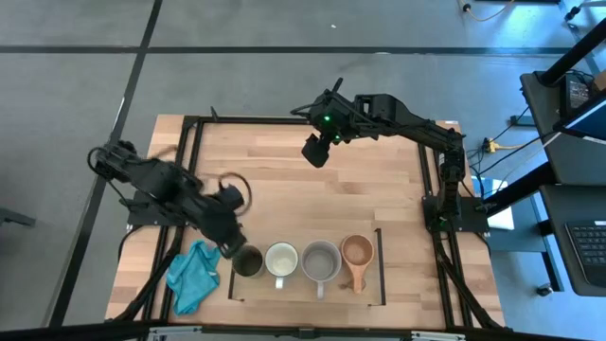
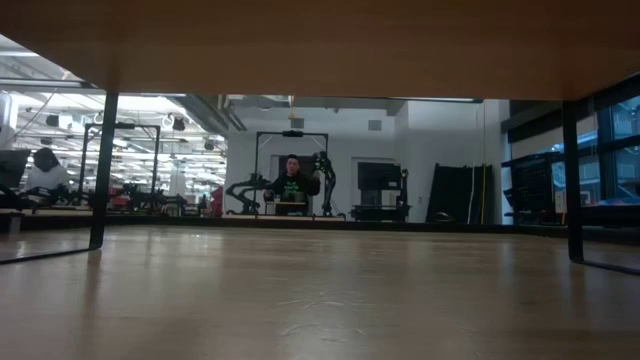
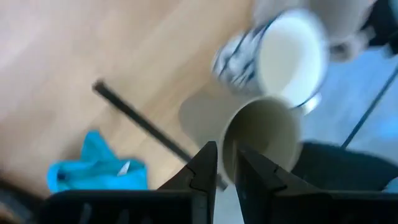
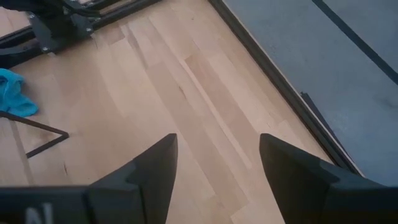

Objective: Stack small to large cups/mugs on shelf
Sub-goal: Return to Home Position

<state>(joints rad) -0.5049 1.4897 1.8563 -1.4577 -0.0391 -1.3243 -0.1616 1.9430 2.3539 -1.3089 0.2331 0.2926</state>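
Note:
Four cups stand in a row on the light-wood shelf (image 1: 303, 290) near the table's near edge: the dark olive-green cup (image 1: 248, 262), the white mug (image 1: 281, 258), the grey mug (image 1: 321, 260) and the tan wooden long-handled cup (image 1: 357, 252). My left gripper (image 1: 234, 250) is high above the olive cup and nearly shut; the left wrist view shows the olive cup (image 3: 264, 134) and the white mug (image 3: 292, 56) behind it. My right gripper (image 1: 315, 150) hangs open above the table's far middle, over bare wood (image 4: 217, 146). My left gripper (image 3: 227, 171) holds nothing. Both fingers are above the olive cup. The fingers come slanting down from the table's left. Whether the cup's base rests on the shelf cannot be told.
A teal cloth (image 1: 192, 275) lies crumpled on the table just left of the shelf's left black rail (image 1: 233, 282). The right rail (image 1: 381, 265) stands beside the wooden cup. Bare tabletop spreads from the shelf to the far edge. A person sits far off in the room (image 2: 291, 178).

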